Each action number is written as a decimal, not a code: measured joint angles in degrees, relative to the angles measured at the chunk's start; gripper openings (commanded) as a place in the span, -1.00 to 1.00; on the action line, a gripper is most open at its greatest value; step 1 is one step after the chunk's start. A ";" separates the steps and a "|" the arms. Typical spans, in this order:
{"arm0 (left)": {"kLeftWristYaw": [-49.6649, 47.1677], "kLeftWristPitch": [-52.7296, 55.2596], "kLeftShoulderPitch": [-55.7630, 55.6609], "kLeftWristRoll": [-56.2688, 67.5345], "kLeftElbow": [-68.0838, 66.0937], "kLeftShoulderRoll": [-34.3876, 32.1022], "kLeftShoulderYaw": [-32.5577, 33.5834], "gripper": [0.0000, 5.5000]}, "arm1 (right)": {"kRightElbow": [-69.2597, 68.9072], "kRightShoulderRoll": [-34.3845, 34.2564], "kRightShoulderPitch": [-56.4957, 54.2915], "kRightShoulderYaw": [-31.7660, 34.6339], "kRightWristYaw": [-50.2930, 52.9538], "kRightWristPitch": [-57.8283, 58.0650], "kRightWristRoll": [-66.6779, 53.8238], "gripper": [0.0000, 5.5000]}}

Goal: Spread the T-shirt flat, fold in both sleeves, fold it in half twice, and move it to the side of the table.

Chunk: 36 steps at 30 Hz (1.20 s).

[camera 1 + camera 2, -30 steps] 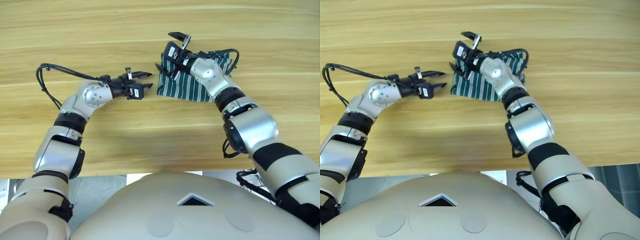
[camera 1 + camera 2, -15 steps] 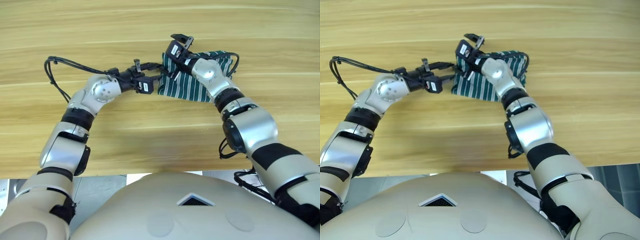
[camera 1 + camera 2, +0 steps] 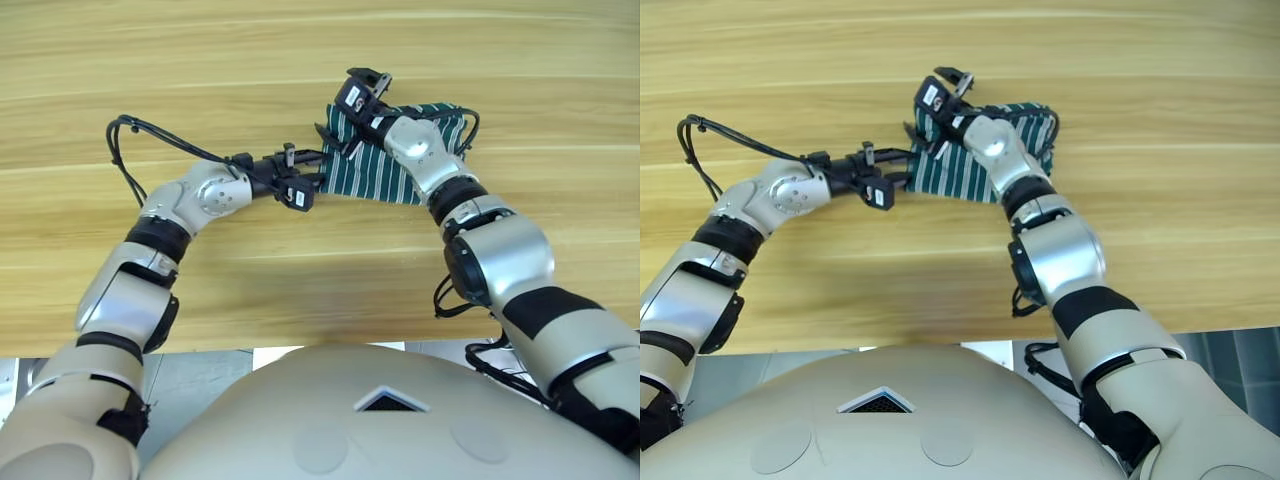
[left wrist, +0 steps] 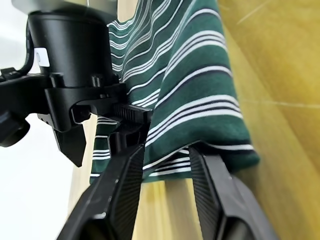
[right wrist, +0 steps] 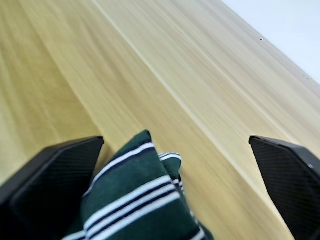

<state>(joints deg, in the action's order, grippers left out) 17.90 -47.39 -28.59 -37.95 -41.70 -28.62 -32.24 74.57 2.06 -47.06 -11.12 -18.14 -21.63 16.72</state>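
Note:
The green, white-striped T-shirt (image 3: 372, 176) lies folded into a small packet on the wooden table (image 3: 180, 60), right of centre. My left gripper (image 3: 313, 181) is at the packet's near left edge. In the left wrist view its fingers (image 4: 122, 180) are part open at the cloth's edge (image 4: 170, 160). My right gripper (image 3: 346, 106) hovers open over the packet's far left corner. Its fingertips (image 5: 60, 160) stand wide apart on either side of the T-shirt's corner (image 5: 135, 190). The right forearm hides the middle of the packet.
Bare wood stretches to the left, the right and beyond the packet. The table's near edge (image 3: 300, 348) runs beneath my arms. A black cable (image 3: 125, 150) loops off the left forearm above the table.
My left arm has swung right from open table to the packet's left edge, and its part-open fingers have moved onto the cloth. The right gripper has stayed open over the packet.

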 measured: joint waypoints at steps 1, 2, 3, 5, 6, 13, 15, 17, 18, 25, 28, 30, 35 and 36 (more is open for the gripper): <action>-1.28 0.18 -0.31 -1.23 0.01 -0.35 -0.67 -0.39 | 0.06 0.03 0.00 0.24 0.74 0.44 0.01 0.95; -2.94 0.34 -0.59 -2.93 0.03 -0.78 -1.32 -0.39 | 0.09 0.20 0.00 0.60 1.52 1.14 0.01 0.95; -4.93 0.66 -0.75 -4.72 0.14 -1.32 -2.43 -0.39 | 0.21 0.49 0.00 0.95 2.71 1.90 0.02 0.95; -6.68 1.29 -0.94 -5.83 0.42 -2.05 -3.40 -0.39 | 0.41 1.01 0.00 1.50 3.97 2.65 0.01 0.95; -7.93 1.48 -0.97 -6.88 0.44 -2.25 -3.58 -0.39 | 0.49 1.06 0.00 1.62 4.46 2.92 0.01 0.95; -18.01 8.66 -3.56 -12.89 -2.95 -4.29 -6.28 -0.39 | 1.28 1.34 -0.01 2.96 6.27 4.20 -0.25 0.95; -20.34 10.65 -4.68 -13.34 -6.07 -5.70 -6.07 -0.39 | 1.47 1.70 0.00 3.61 6.39 4.30 -0.44 0.95; -22.43 11.80 -5.35 -13.61 -8.52 -6.44 -6.02 -0.39 | 1.58 2.02 0.00 3.99 6.44 4.33 -0.58 0.95; -23.74 12.32 -5.63 -13.66 -9.87 -6.51 -6.12 -0.39 | 1.59 2.13 0.01 4.07 6.44 4.33 -0.94 0.95; -28.22 10.71 -6.64 -11.23 -14.78 -7.54 -4.52 -0.39 | 1.68 3.76 0.47 7.86 5.58 3.78 -4.30 0.95; -28.46 6.01 -5.52 -5.96 -13.28 -6.29 -1.06 -0.39 | 0.78 3.65 0.81 14.67 2.81 -0.65 -11.68 0.95; -28.36 3.92 -5.14 -3.93 -11.26 -4.76 -0.21 -0.39 | -0.51 4.20 0.01 18.42 3.22 -3.35 -15.54 0.95; -28.08 2.79 -4.91 -2.38 -10.07 -3.53 1.24 -0.39 | -1.67 7.55 -1.35 20.23 6.99 -7.18 -15.78 0.95; -28.07 2.72 -4.91 -2.16 -10.07 -3.27 1.44 -0.39 | -2.64 7.69 -1.31 20.30 6.82 -8.55 -15.84 0.95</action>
<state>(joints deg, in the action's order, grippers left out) -10.16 -44.68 -33.50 -40.11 -51.76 -31.89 -30.80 71.93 9.75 -48.37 9.17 -11.32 -30.18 0.87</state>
